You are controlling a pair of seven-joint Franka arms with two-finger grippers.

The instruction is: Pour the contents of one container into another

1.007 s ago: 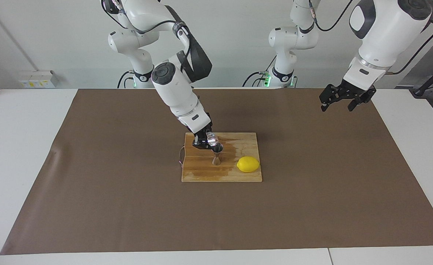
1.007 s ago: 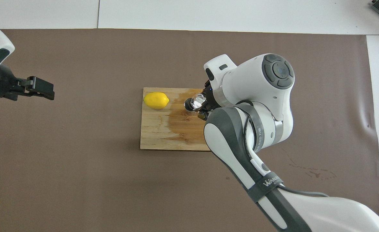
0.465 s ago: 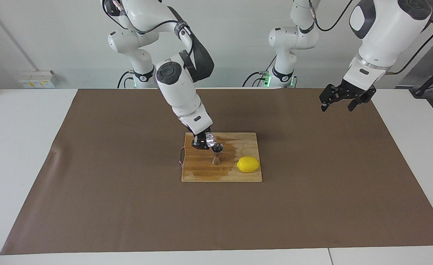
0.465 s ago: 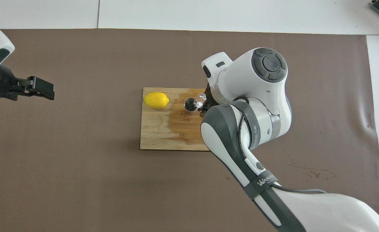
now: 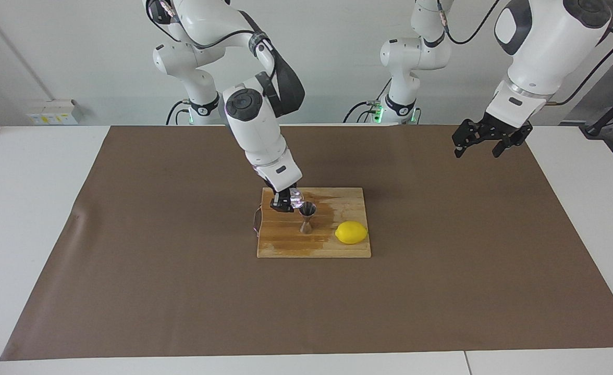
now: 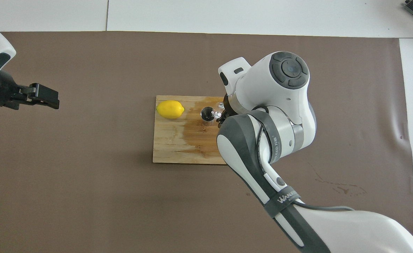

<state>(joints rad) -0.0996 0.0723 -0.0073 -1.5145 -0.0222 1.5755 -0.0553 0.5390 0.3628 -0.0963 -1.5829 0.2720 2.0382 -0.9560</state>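
I see my right gripper [image 5: 287, 200] over the wooden board [image 5: 348, 249], closed tight on the glass cup [image 5: 295, 196]. The cup is up in the air, just beside the top of the jigger [image 5: 307, 217], on the side toward the right arm's end of the table. I cannot tell how far the cup is tipped. The jigger stands upright near the middle of the board. A lemon [image 5: 351, 232] lies on the board too, toward the left arm's end. Part of the board looks dark and wet around the jigger. My left gripper [image 5: 483, 141] waits up high over the brown mat [image 5: 181, 286], well apart from the board, jaws open and holding nothing.
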